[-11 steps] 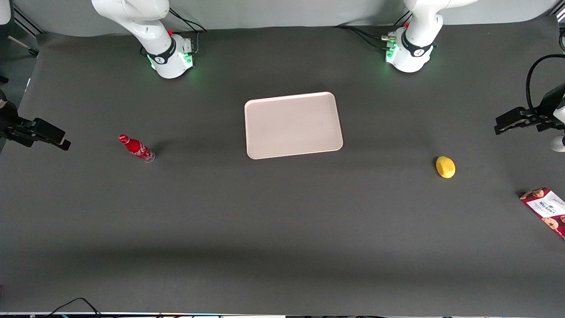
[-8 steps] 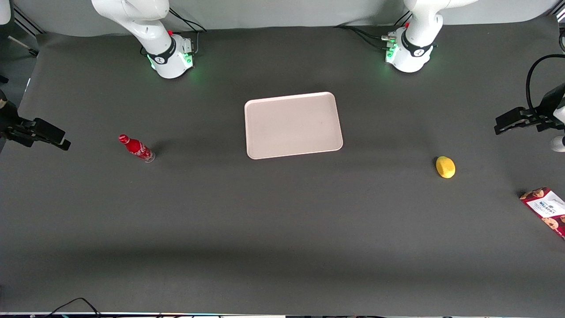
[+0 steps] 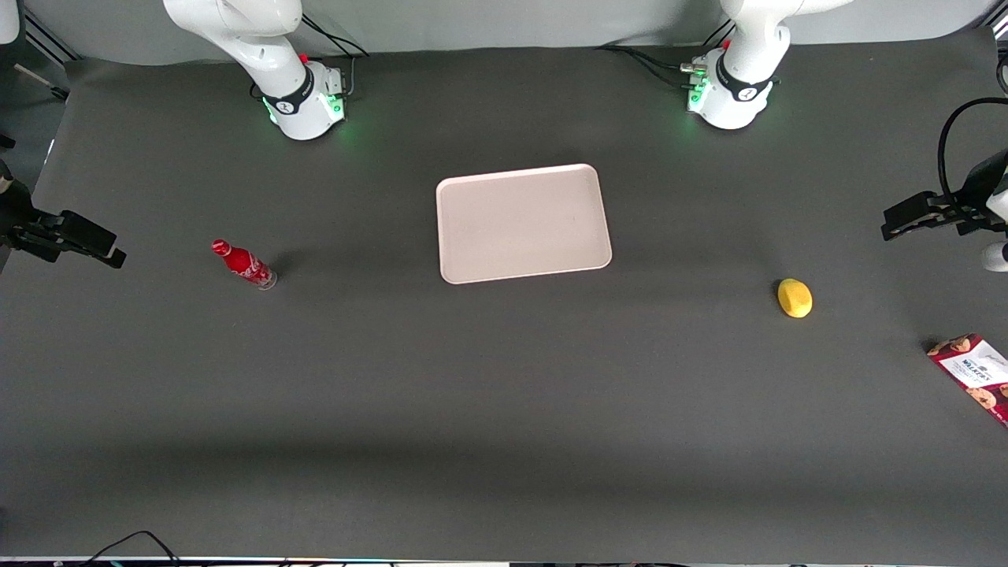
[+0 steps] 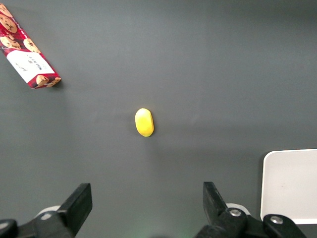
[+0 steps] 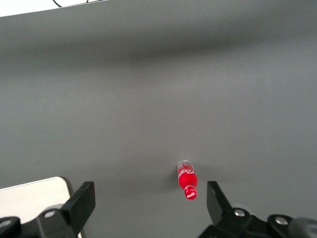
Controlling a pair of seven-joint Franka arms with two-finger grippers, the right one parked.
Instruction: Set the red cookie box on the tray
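The left arm's hand (image 4: 143,208) is held wide open and empty above the dark tabletop (image 3: 504,394), well apart from the long dark-red cardboard cookie box (image 3: 975,373) and the pale pinkish-white rectangular tray (image 3: 523,223).

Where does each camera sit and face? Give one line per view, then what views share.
Front view: high above the table, facing both arm bases; working arm's gripper open, high at the table's end.
Left wrist view: looks down past its fingers at the yellow lemon-shaped object and the flat dark-red cookie box.
Right wrist view: looks down at the small red bottle.
Shared: the pale pinkish-white tray shows in all three.
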